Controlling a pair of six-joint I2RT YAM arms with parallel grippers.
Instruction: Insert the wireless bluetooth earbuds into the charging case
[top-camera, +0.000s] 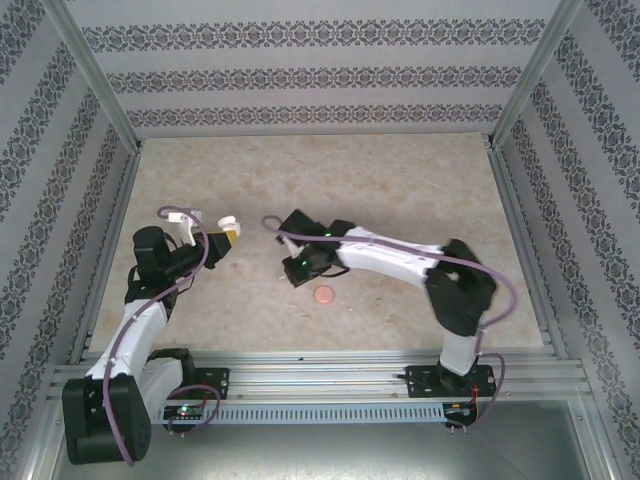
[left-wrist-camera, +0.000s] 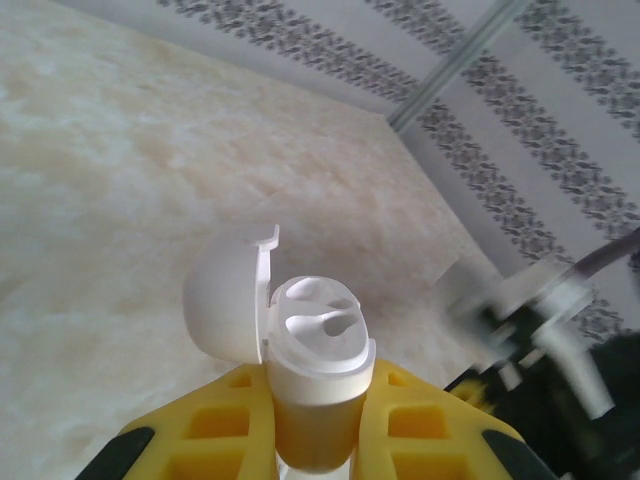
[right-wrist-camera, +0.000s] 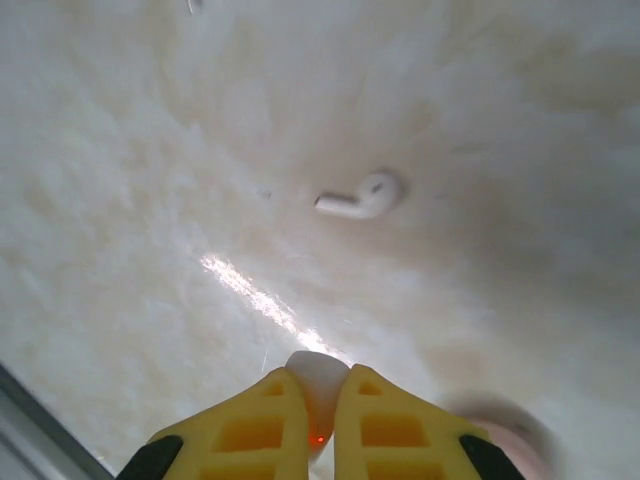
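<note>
The white charging case (left-wrist-camera: 318, 372) stands upright between the yellow fingers (left-wrist-camera: 205, 420) of my left gripper (left-wrist-camera: 316, 425), which is shut on it. Its round lid (left-wrist-camera: 222, 300) hangs open to the left and both sockets look empty. In the top view the left gripper (top-camera: 226, 236) holds the case left of centre. My right gripper (right-wrist-camera: 318, 410) is shut on one white earbud (right-wrist-camera: 318, 378), low over the table. A second earbud (right-wrist-camera: 358, 197) lies loose on the table ahead of it. The right gripper (top-camera: 296, 264) is right of the case, apart from it.
A small round pink disc (top-camera: 322, 295) lies on the beige tabletop just right of the right gripper, and shows blurred as the pink disc (right-wrist-camera: 500, 440) in the right wrist view. Patterned walls and metal posts (top-camera: 96, 80) enclose the table.
</note>
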